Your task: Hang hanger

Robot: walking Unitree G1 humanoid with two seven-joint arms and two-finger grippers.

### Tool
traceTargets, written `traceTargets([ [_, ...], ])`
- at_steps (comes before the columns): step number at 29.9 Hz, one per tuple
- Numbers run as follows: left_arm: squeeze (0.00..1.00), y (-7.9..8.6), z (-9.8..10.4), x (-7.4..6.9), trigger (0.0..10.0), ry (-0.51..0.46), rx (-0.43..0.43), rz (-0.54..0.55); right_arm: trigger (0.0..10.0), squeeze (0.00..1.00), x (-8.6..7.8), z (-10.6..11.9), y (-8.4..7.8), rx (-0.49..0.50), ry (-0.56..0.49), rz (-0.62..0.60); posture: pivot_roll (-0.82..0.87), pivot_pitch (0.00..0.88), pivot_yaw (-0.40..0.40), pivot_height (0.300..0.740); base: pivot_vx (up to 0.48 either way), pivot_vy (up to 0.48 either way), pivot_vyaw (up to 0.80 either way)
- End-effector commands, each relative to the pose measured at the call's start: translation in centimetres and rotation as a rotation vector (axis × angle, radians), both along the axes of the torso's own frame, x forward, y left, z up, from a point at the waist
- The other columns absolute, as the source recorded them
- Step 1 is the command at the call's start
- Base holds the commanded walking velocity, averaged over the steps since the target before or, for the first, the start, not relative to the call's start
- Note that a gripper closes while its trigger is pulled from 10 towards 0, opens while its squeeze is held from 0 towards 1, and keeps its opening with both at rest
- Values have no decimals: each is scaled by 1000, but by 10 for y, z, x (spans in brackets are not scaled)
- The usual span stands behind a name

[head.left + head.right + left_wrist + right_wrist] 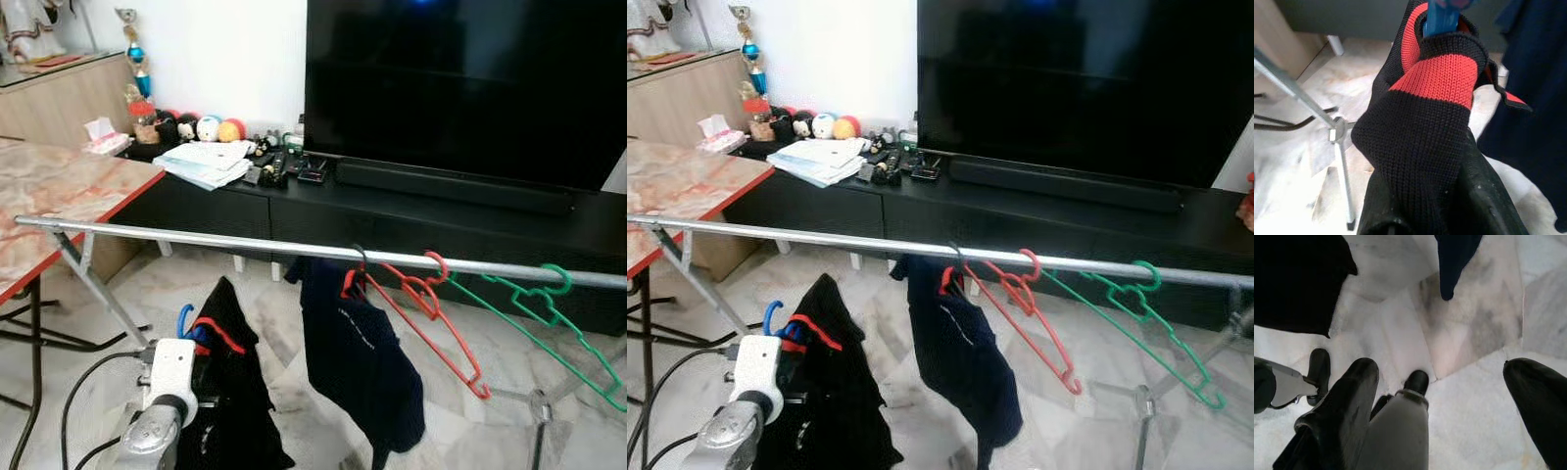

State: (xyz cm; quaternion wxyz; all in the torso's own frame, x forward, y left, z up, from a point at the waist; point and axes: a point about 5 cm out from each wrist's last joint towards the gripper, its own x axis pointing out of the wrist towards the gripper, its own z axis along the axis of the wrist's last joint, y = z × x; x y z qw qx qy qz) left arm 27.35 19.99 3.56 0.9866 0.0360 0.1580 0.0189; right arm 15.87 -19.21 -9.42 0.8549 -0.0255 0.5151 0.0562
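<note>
Blue hanger (pixel 184 318) with a black-and-red top (pixel 230 392) on it sits low, below the rail (pixel 245 242), held up by the left gripper (pixel 1422 215), fingers (pixel 1488 196) pinching the knit collar. Right gripper (pixel 1442 401) points down at the marble floor (pixel 1469 333), fingers spread wide apart, touching nothing. Navy shirt (pixel 358 357), red hanger (pixel 431 323) and green hanger (pixel 549 323) hang on the rail.

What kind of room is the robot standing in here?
Most likely a home living room: a large television on a low black cabinet, a marble-look floor, and a clothes-drying rail carrying hangers.
</note>
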Motion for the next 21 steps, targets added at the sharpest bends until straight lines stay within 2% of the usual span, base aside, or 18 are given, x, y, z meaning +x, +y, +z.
traceTargets([
  [1,0,2,8,3,10000,-41,6,-8,10000,0,3,1,2,5,-10,-5,62,16,-1,740,352,0,0],
  [7,0,-3,6,-1,10000,-27,-13,-73,10000,0,3,1,1,0,-6,5,66,21,-3,740,43,0,0],
  [8,0,-5,2,-6,10000,0,-23,-111,10000,0,3,1,1,0,-7,4,67,22,-2,740,0,0,0],
  [14,0,-1,1,-13,10000,8,-30,-148,10000,0,3,1,2,3,-5,9,68,25,-2,740,0,0,0],
  [18,0,-6,4,-20,10000,31,0,-336,10000,0,3,1,2,3,-4,16,70,27,-1,740,0,0,0],
  [20,0,-7,6,-20,10000,44,39,-410,10000,0,3,1,2,5,-6,16,71,27,0,740,0,0,0],
  [21,0,-7,6,-20,10000,44,39,-410,10000,0,3,1,2,5,-6,16,71,27,0,740,0,0,0],
])
